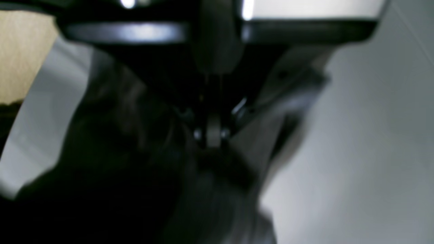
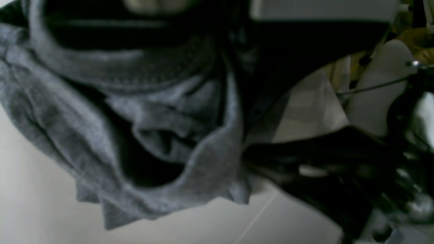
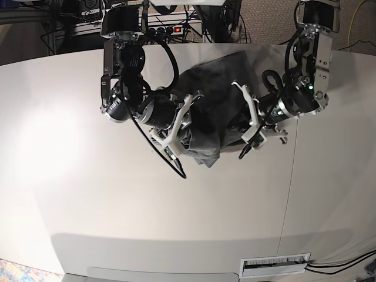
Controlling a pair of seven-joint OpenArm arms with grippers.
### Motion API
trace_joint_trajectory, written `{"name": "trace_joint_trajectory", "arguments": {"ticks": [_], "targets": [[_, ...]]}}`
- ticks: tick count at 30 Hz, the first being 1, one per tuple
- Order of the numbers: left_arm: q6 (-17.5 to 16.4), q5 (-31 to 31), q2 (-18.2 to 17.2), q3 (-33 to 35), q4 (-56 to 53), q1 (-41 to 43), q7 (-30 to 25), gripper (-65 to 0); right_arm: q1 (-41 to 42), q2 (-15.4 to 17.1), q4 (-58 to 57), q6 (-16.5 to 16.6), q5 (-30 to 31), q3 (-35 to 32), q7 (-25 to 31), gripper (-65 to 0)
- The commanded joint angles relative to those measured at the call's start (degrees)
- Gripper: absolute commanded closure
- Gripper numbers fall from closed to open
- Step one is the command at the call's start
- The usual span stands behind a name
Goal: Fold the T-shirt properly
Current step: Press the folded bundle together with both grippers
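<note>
The grey T-shirt (image 3: pixel 214 100) hangs bunched in wrinkled folds between my two arms, above the middle back of the white table (image 3: pixel 117 205). My left gripper (image 3: pixel 249 120) holds its right side. In the blurred left wrist view the left gripper (image 1: pixel 213 139) is shut, with dark cloth (image 1: pixel 118 135) gathered around its tips. My right gripper (image 3: pixel 179 126) grips the shirt's left side. In the right wrist view the T-shirt (image 2: pixel 67 112) drapes thickly over the jaws and hides them, a stitched hem showing near the top.
Cables and a power strip (image 3: pixel 170 26) lie behind the table's back edge. A seam (image 3: pixel 291 176) runs down the table's right part. A slotted vent (image 3: pixel 276 264) sits at the front edge. The other arm (image 2: pixel 373 169) shows dark in the right wrist view.
</note>
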Motion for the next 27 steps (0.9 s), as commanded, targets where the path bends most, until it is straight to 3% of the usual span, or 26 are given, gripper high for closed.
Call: {"name": "trace_joint_trajectory", "arguments": {"ticks": [1,4,8,12,18,21,23,27], "targets": [[-0.26,-0.63,-1.11,-1.11,0.87,0.33,-0.83,0.0,1.11,-0.31,1.01,0.35,1.44,-0.04,2.03,0.0],[-0.42,3.10,-3.19,-1.95,0.87,3.39,-2.99,0.0,1.14,-0.31,1.01,0.35,1.90,-0.04,3.15,0.0],[-0.13,10.27,-5.49,-1.88,0.09,8.20,-12.83,0.0,1.11,-0.31,1.03,0.35,4.94,-0.04,2.69,0.0],[-0.17,10.82,-5.66,-1.77,-4.09,11.43,-20.94,0.0,1.09,-0.31,1.03,0.35,6.64,-0.15,1.97,0.0],[-0.55,11.21,-5.66,-1.77,-13.92,10.32,-26.51,0.0,1.07,-0.31,1.01,0.37,8.39,-0.83,1.05,0.0],[-1.49,11.23,-5.66,-1.77,-15.56,9.09,-26.60,0.0,1.09,-0.33,1.01,0.39,4.87,-4.24,1.22,0.0],[-1.90,11.19,-5.66,-1.77,-15.58,8.55,-26.69,0.0,1.09,-0.48,1.01,0.39,-0.59,-7.85,2.36,0.0],[-1.90,11.19,-5.66,-1.77,-15.58,8.22,-26.69,0.0,1.09,-0.46,1.01,0.37,-11.34,-15.98,8.55,0.0]]}}
